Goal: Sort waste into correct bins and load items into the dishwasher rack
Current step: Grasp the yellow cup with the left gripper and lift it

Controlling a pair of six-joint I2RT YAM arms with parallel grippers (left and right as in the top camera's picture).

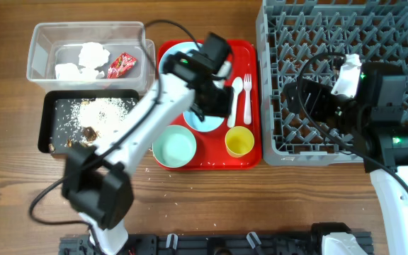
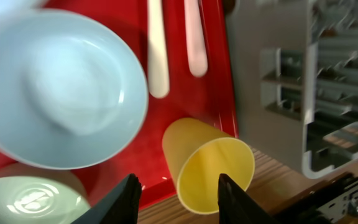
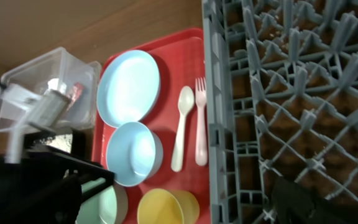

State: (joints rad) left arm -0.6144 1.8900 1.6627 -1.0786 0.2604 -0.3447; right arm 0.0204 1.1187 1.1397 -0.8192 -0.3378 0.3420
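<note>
The red tray (image 1: pixel 250 152) holds a light blue plate (image 1: pixel 173 55), a blue bowl (image 1: pixel 202 123), a paler bowl (image 1: pixel 173 147), a yellow cup (image 1: pixel 239 141), a white spoon (image 1: pixel 235 99) and a fork (image 1: pixel 247 98). My left gripper (image 1: pixel 214 105) hovers partly open and empty over the blue bowl. In the left wrist view its jaws (image 2: pixel 180 200) are just above the yellow cup (image 2: pixel 210 165) and beside the bowl (image 2: pixel 61 87). My right gripper (image 1: pixel 302 95) is open and empty over the grey rack (image 1: pixel 402 28). Tissue (image 1: pixel 91 55) and the red wrapper (image 1: pixel 121 65) lie in the clear tub (image 1: pixel 41 32). Crumbs (image 1: pixel 101 110) lie in the black tray (image 1: pixel 45 120).
The rack stands right against the red tray's right edge (image 3: pixel 211 93). The tub and black tray sit left of the red tray. My left arm crosses the black tray's right end.
</note>
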